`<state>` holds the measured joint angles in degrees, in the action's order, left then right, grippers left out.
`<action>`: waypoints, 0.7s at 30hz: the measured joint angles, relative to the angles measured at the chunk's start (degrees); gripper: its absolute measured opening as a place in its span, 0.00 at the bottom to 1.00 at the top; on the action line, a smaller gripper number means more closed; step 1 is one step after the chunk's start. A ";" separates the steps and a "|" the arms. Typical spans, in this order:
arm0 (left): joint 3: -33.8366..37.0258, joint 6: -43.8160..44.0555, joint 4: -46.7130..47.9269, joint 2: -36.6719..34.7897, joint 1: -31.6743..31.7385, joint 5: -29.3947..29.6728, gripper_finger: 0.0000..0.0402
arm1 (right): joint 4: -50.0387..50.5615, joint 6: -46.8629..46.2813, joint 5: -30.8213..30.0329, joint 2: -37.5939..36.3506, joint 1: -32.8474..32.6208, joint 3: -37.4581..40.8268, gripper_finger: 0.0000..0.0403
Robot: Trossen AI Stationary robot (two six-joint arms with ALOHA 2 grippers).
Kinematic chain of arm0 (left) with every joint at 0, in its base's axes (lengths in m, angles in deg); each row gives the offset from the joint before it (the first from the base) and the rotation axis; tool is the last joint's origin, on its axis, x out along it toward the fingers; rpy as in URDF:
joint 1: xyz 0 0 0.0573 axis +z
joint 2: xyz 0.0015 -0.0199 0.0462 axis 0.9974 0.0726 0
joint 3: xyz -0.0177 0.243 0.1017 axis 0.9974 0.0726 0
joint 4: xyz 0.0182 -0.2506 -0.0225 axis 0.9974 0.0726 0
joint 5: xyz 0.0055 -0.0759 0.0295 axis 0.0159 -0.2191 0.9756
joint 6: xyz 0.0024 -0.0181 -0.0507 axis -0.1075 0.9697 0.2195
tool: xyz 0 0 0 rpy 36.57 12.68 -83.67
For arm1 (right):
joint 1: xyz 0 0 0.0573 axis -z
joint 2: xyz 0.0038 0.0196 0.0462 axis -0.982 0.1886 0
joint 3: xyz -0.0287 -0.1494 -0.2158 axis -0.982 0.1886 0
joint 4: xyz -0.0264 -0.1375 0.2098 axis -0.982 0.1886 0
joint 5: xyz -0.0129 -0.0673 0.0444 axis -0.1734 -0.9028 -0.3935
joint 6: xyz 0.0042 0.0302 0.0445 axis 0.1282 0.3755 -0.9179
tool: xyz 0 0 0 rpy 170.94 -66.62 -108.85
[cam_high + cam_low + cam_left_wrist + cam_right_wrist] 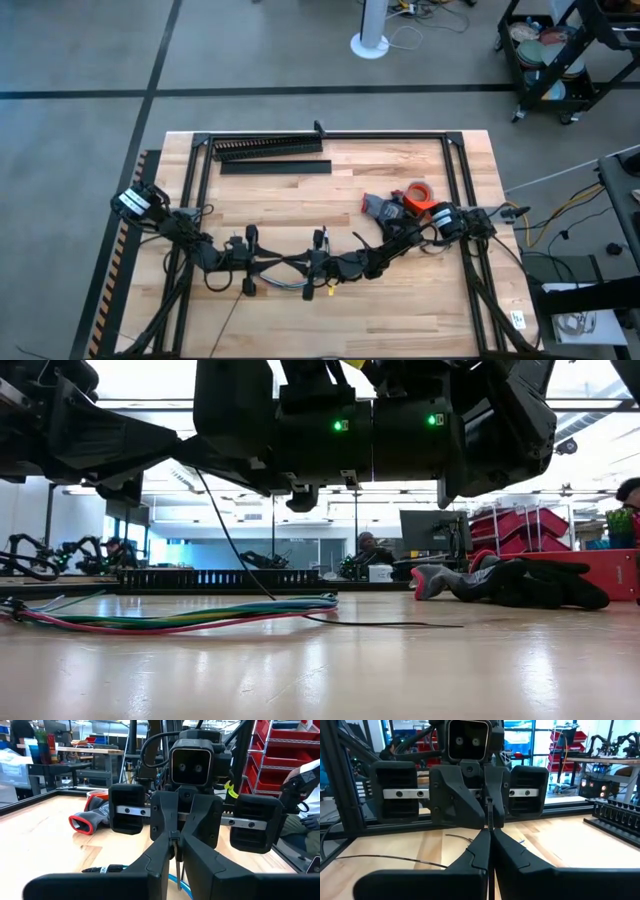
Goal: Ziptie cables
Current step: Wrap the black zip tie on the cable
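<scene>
Ziptie [490, 816]: a thin, ridged dark strip standing upright between the two grippers, above the front middle of the table [400, 310]. It looks light, stiff and slick, so pinch it flat across its width, near an end.
Cables [200, 618]: a loose bundle of coloured wires lying on the wood just below the grippers. They look limp and springy and likely to splay, so gather them close to where the tie goes round.
Left gripper [175, 842]: clenched on the ziptie, tip to tip with the other.
Right gripper [489, 837]: pinched closed on the same strip.
In the way: a thin dark strand [400, 624] trails beside the bundle and could snag.
Around: the black duct [268, 148] at the far edge, and a tape roll [420, 190] and a glove [470, 580] to the right, all well apart.
</scene>
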<state>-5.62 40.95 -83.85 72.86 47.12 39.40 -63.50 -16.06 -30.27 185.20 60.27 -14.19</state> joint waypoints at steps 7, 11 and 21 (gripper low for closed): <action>0.00 0.14 0.00 0.00 0.00 0.02 0.03 | 0.09 0.50 0.00 0.00 -0.02 -0.16 0.00; 0.00 0.19 0.00 -0.02 0.00 0.02 0.01 | 0.08 0.47 0.00 0.00 -0.02 -0.16 0.00; 0.00 0.62 0.00 -0.02 0.00 0.04 0.04 | 0.01 0.56 0.00 -0.01 -0.02 -0.24 0.00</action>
<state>-5.62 41.57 -83.85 72.84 47.12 39.45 -63.49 -15.49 -30.27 185.19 60.25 -14.44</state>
